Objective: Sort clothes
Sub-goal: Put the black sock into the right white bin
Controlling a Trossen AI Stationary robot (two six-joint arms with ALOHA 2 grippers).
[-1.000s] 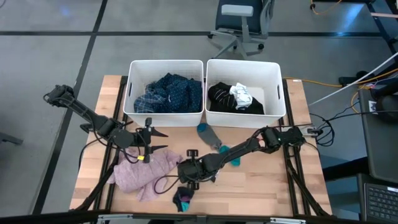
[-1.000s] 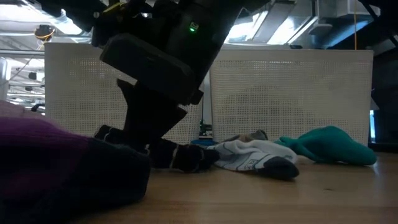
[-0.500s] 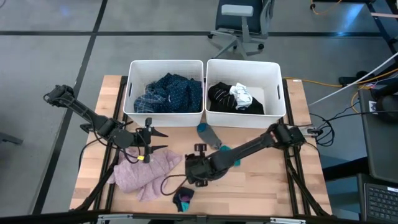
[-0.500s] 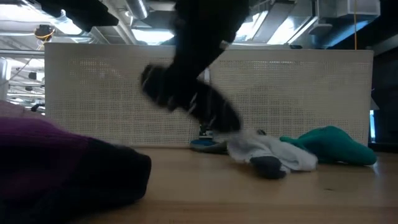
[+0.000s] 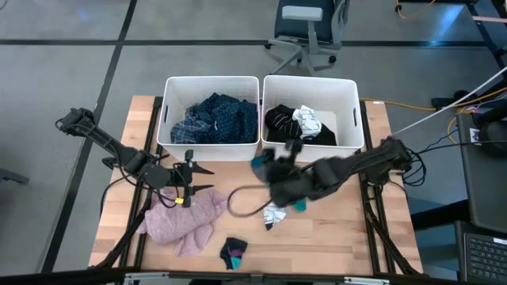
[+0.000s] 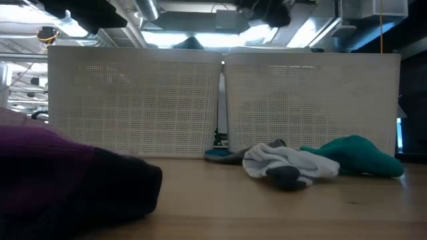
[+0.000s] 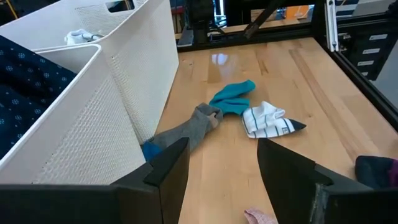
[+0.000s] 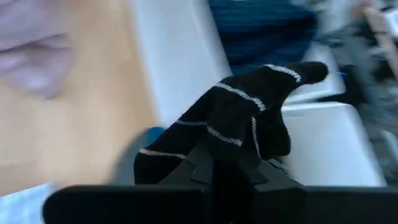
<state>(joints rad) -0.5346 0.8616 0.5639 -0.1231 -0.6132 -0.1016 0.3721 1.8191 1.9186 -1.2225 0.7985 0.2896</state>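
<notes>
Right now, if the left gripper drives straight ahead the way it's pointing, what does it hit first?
The left gripper, open and empty, points across bare table at the grey sock by the bin wall. That sock likely comes first, then the white striped sock and teal sock; depth is uncertain.

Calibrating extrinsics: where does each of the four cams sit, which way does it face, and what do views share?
High: overhead, straight down on table; both arms show, right gripper blurred.
Low: table height, facing two white bins; hardly any arm.
Left wrist: past open left gripper toward white sock, teal sock.
Right wrist: own fingers shut on black striped sock, toward bins.
Shared: white and teal socks in high, low, left wrist.
</notes>
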